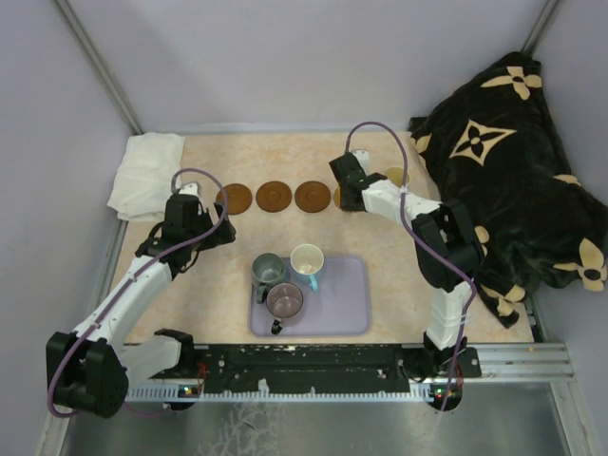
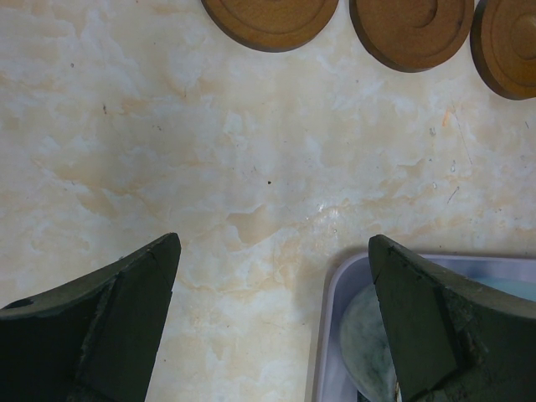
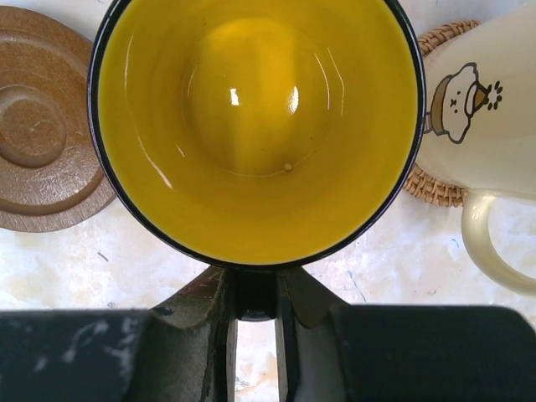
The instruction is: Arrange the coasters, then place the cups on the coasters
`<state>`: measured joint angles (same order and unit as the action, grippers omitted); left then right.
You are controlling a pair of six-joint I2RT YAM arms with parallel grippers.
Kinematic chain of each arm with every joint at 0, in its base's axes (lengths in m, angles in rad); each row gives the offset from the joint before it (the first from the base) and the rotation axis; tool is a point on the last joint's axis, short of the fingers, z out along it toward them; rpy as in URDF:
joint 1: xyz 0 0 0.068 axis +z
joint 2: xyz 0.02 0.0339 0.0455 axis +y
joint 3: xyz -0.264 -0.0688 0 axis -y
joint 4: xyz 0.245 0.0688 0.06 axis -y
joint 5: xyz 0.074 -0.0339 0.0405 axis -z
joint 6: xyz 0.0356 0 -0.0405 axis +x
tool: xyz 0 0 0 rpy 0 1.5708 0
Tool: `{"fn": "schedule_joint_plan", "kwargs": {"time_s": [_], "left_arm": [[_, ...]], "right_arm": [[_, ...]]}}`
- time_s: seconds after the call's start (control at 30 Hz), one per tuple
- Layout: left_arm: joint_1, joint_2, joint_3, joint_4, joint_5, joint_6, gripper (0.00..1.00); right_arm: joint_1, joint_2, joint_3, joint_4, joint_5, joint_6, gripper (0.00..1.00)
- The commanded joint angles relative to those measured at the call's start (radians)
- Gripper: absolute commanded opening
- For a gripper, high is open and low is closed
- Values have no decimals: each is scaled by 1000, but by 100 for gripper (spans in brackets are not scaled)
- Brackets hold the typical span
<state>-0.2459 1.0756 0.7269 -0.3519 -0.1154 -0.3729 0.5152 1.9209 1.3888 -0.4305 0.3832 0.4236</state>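
Three brown coasters lie in a row at the back of the table, and the edge of another shows beside my right gripper. In the right wrist view that gripper is shut on the handle of the yellow cup, beside a brown coaster. What lies under the yellow cup is hidden. The cream cup stands on a woven coaster. My left gripper hangs open over bare table, below the coasters.
A lavender tray at the front middle holds the grey-green cup, the white cup with a blue handle and the mauve cup. A white cloth lies at the back left. A black patterned blanket fills the right side.
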Motion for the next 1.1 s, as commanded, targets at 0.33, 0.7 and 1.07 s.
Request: {"fn": "schedule_joint_plan", "kwargs": {"time_s": [0.33, 0.7, 1.07], "left_arm": [[2, -3, 26, 1, 7, 6, 99], [2, -3, 27, -1, 10, 8, 99], [2, -13, 32, -1, 16, 10, 99]], "right_arm": [[24, -17, -3, 36, 38, 11, 42], [54, -69, 3, 6, 93, 1, 68], [105, -246, -43, -30, 183, 12, 78]]}}
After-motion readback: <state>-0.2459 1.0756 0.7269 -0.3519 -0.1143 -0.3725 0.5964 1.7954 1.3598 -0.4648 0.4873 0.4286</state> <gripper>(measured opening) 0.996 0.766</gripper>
